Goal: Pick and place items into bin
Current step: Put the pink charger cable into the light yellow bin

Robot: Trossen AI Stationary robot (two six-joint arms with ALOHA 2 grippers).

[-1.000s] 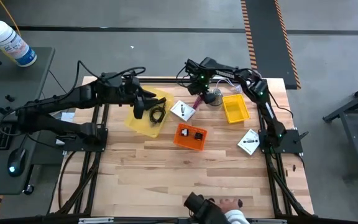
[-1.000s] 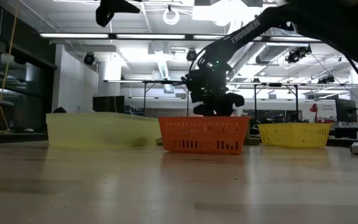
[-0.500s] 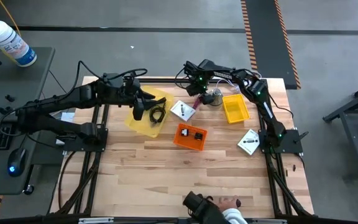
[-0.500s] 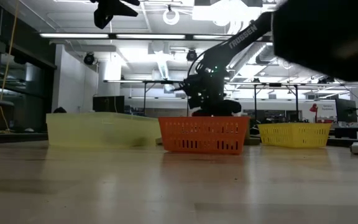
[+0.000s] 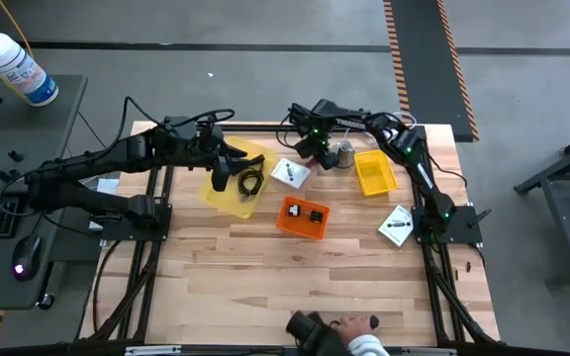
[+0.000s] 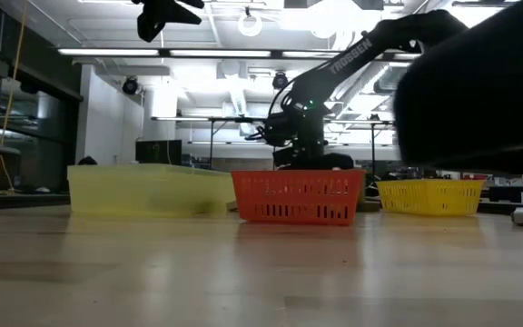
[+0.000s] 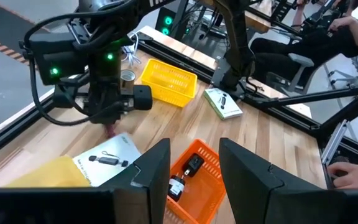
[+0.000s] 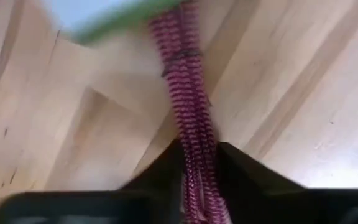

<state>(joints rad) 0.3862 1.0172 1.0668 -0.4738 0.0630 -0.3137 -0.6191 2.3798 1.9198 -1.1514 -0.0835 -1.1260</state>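
The bundled maroon braided cable lies on the wood near the far edge, running toward a white card point(image 5: 290, 173). My right gripper point(image 8: 196, 152) has come down over it and is closing on it. My left gripper point(image 7: 194, 180) hangs open above the pale yellow bin point(image 5: 228, 193), which holds a black cable point(image 5: 251, 182). Two small black-and-white cubes sit in the orange basket point(image 5: 303, 216). A second white card point(image 5: 396, 225) lies near the right edge. The silver bell-shaped object point(image 5: 342, 153) stands beside the right gripper. My right gripper is closing its two fingers point(image 8: 241, 165) around the ribbed maroon cable, one on each side. It comes from above, pointing down, with the fingers along the cable's length. The maroon cable lies flat on the table.
A yellow basket point(image 5: 374, 170) sits right of the bell. The orange basket stands mid-table, with bare wood toward the near edge. A person's hand point(image 5: 354, 331) holds a dark object at the near edge. A white bottle point(image 5: 13, 64) stands on the desk at the left.
My right gripper has gone down, onto the maroon cable; in the low view it has sunk behind the orange basket. The person's hand at the near edge has shifted a little to the left.
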